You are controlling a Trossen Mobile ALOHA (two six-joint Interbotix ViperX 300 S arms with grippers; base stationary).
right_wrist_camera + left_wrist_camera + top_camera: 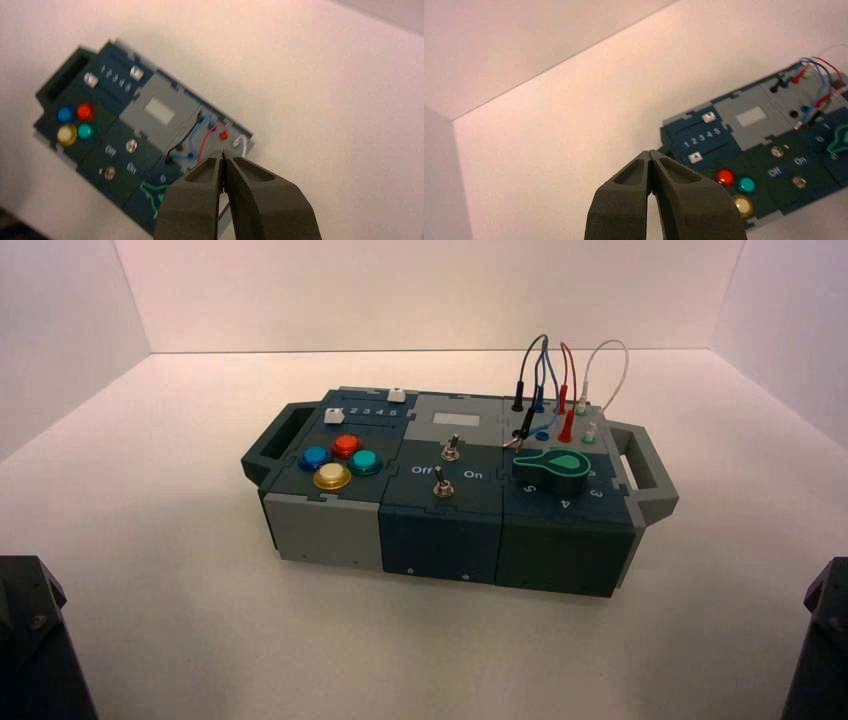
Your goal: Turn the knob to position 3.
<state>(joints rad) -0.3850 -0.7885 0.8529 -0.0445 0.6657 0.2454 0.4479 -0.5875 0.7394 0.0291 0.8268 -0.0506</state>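
The knob, dark green with a lighter teal outline, sits on the right part of the box, toward the side that is nearer to the robot. The numeral 3 is printed on the dark panel, just beside it. Both grippers are away from the box: the left gripper is in the air over the left side of the tabletop, the right gripper is in the air at the right side. On each one the fingers are together, with nothing between them.

The knob looks like hard plastic, light and not fragile, but I suppose it will turn with some resistance, perhaps with clicks. The good place to hold is the long raised body, one finger on each flank, and the right gripper seems better placed for this. It must first open, come down from above, then twist. Where the tip points at present, I would not say firmly, because the right wrist view shows the knob partly covered.

Behind the knob stand the plugs and the looped wires (these could catch a wrist which comes too low from there). The metal toggle switches are to its left. A strong twist could also shift the whole box.
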